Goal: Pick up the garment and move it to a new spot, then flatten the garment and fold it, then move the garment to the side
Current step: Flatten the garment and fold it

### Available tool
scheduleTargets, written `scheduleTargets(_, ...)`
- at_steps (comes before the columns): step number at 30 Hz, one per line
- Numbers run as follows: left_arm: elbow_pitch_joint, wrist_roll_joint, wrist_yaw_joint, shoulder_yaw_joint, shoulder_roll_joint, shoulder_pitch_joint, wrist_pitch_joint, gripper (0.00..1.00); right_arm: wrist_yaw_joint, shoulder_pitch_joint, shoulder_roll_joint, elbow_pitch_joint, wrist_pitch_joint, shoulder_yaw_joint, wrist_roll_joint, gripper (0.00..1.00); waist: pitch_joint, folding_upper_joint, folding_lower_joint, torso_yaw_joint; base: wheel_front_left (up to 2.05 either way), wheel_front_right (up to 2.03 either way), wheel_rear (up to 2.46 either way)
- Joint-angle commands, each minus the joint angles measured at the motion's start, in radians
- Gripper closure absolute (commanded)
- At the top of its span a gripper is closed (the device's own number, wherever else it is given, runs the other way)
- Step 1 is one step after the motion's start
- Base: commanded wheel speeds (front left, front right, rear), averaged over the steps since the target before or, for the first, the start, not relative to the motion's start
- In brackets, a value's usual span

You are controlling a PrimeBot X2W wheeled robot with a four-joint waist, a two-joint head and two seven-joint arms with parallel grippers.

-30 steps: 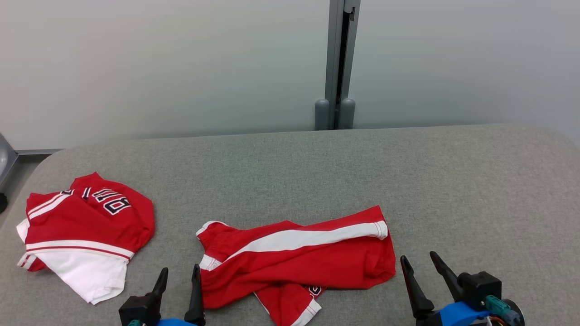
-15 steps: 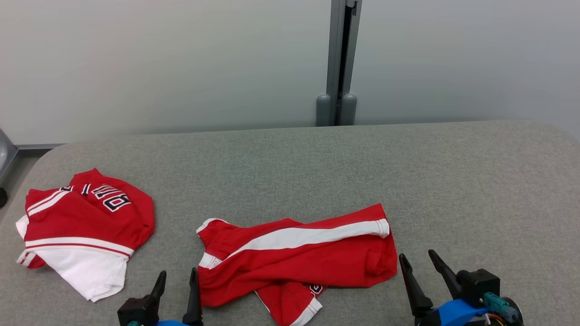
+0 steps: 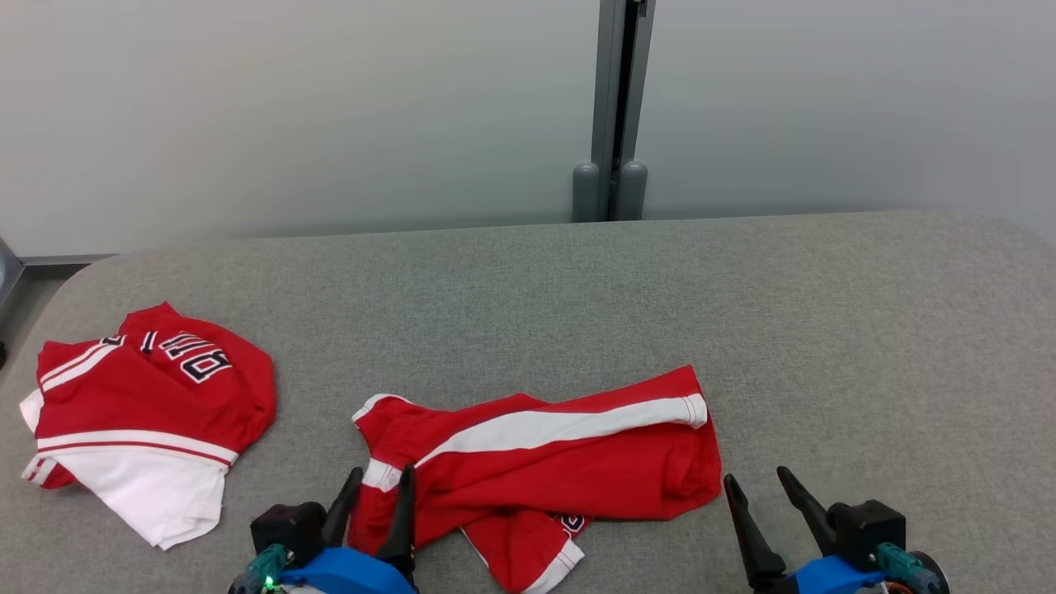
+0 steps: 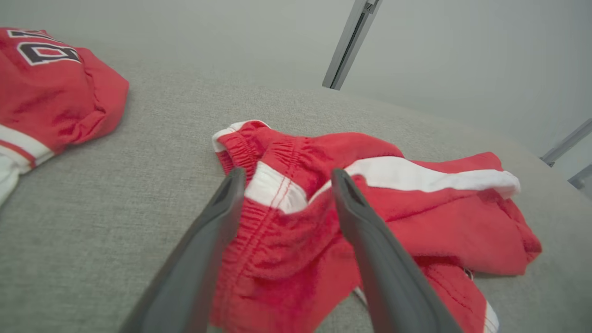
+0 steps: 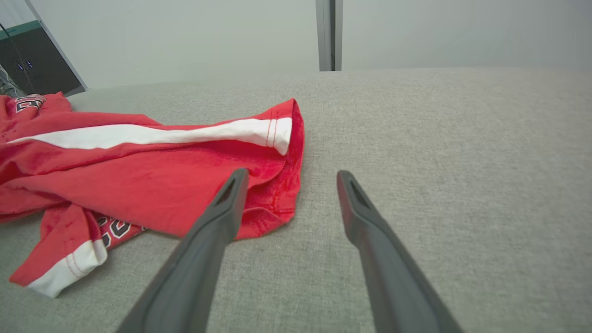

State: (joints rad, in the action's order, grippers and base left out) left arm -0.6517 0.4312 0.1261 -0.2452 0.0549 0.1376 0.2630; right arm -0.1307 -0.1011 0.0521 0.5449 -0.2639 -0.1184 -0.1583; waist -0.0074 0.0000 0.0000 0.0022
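Head view: shorts (image 3: 577,470), red with a white side stripe, lie crumpled near the front middle of the grey surface (image 3: 825,330). A jersey (image 3: 148,388) lies well apart to the left.

Left hand (image 3: 382,472): fingers spread, over the shorts' left end. Right hand (image 3: 755,476): fingers spread, just beside the shorts' right end, nothing between them.

Left wrist view adds detail: left hand (image 4: 287,173) straddles the gathered waistband and its white patch. Cannot tell whether the fingers touch the cloth. Shorts (image 4: 416,217) run off to the right; jersey (image 4: 46,92) is cut off at the left edge.

Right wrist view: right hand (image 5: 291,172) has one finger overlapping the hem of the shorts (image 5: 138,185), the other over bare surface. Dark print on a tucked-under leg shows here, mostly hidden from the head view and unreadable. Jersey (image 5: 27,104) is only a corner.
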Motion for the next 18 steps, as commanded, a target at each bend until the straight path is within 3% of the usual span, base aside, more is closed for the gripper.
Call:
scheduleTargets(1,-0.007,0.013,0.007,-0.011,0.009,0.017,0.002,0.0,0.0,0.007,-0.001,0.002,-0.001,0.0,0.006,0.0,0.0,0.0,0.0,0.0,0.0,0.0,0.0)
scheduleTargets(18,-0.04,0.402,0.005,-0.288,0.139,0.107,-0.099,0.0,0.0,0.007,-0.001,0.0,-0.001,-0.012,-0.008,0.0,0.007,0.0,0.0,0.001,0.0,0.0,0.0)
